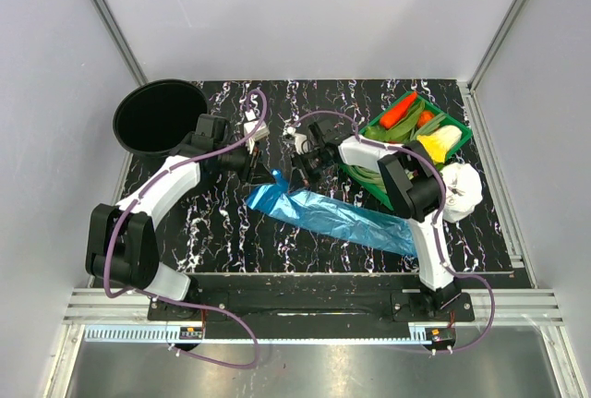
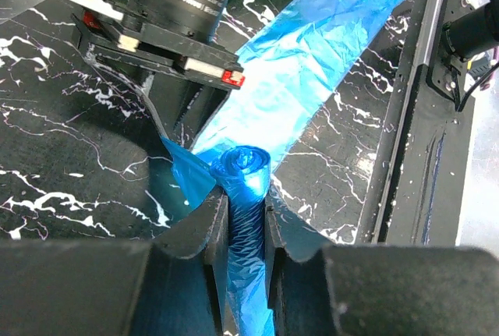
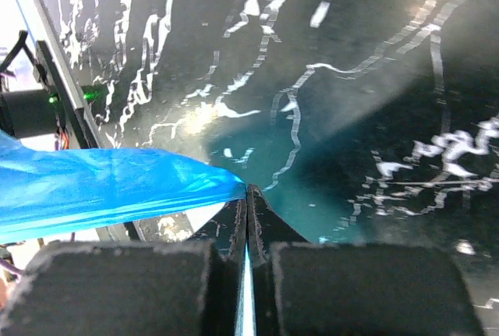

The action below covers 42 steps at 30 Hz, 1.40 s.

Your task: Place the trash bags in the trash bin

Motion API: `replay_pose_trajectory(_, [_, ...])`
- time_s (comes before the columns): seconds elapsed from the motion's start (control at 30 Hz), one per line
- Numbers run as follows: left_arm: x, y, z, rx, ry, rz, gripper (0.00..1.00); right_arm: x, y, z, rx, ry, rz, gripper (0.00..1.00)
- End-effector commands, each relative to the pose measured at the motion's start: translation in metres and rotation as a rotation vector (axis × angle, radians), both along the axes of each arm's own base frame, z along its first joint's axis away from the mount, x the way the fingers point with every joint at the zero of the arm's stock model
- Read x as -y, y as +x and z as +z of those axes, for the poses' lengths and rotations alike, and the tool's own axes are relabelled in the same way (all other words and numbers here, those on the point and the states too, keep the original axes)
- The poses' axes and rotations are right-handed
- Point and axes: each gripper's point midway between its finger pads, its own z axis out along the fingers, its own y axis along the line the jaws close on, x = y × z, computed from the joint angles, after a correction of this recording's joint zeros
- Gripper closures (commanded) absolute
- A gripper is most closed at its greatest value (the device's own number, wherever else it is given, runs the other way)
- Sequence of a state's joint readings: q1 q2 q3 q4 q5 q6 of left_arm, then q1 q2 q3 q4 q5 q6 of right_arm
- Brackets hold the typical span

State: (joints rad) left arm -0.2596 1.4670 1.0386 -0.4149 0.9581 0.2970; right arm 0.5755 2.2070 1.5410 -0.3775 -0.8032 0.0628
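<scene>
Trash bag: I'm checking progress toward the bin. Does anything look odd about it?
Yes. The blue trash bag trails flat across the table instead of bunched; the left hand grips its rolled end, the right hand pinches a film edge, both apart from the trash bin.

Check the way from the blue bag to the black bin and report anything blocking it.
No loose thing lies between the trash bag and the trash bin. Only the left arm itself stretches along that line. The left pincer grips the bag's rolled end, and the right pincer pinches its edge.
</scene>
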Motion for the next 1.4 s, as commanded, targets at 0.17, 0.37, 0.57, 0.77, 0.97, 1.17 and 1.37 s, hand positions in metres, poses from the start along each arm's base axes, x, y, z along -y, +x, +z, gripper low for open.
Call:
replay_pose_trajectory(0.17, [0.013, -0.008, 0.074, 0.143, -0.181, -0.100, 1.00, 0.053, 0.026, -0.066, -0.070, -0.220, -0.195, 1.00])
replay_pose_trajectory(0.37, [0.006, 0.009, 0.049, 0.162, -0.089, -0.040, 1.00, 0.062, 0.034, -0.048, 0.074, -0.240, -0.178, 0.99])
replay_pose_trajectory(0.57, [-0.006, 0.044, 0.018, 0.137, 0.059, 0.056, 0.98, 0.087, 0.046, -0.037, 0.204, -0.370, -0.144, 0.98])
replay_pose_trajectory(0.77, [-0.016, 0.075, -0.018, 0.089, 0.181, 0.134, 0.97, 0.099, 0.041, -0.034, 0.246, -0.417, -0.082, 0.86])
replay_pose_trajectory(0.97, [-0.023, 0.101, -0.045, 0.052, 0.276, 0.203, 0.92, 0.092, 0.036, -0.017, 0.268, -0.374, -0.030, 0.68])
replay_pose_trajectory(1.17, [-0.021, 0.116, -0.066, 0.031, 0.338, 0.231, 0.85, 0.087, 0.026, -0.013, 0.265, -0.371, 0.020, 0.64])
replay_pose_trajectory(1.37, [-0.027, 0.130, -0.079, 0.026, 0.416, 0.275, 0.70, 0.084, 0.013, -0.006, 0.255, -0.349, 0.052, 0.63])
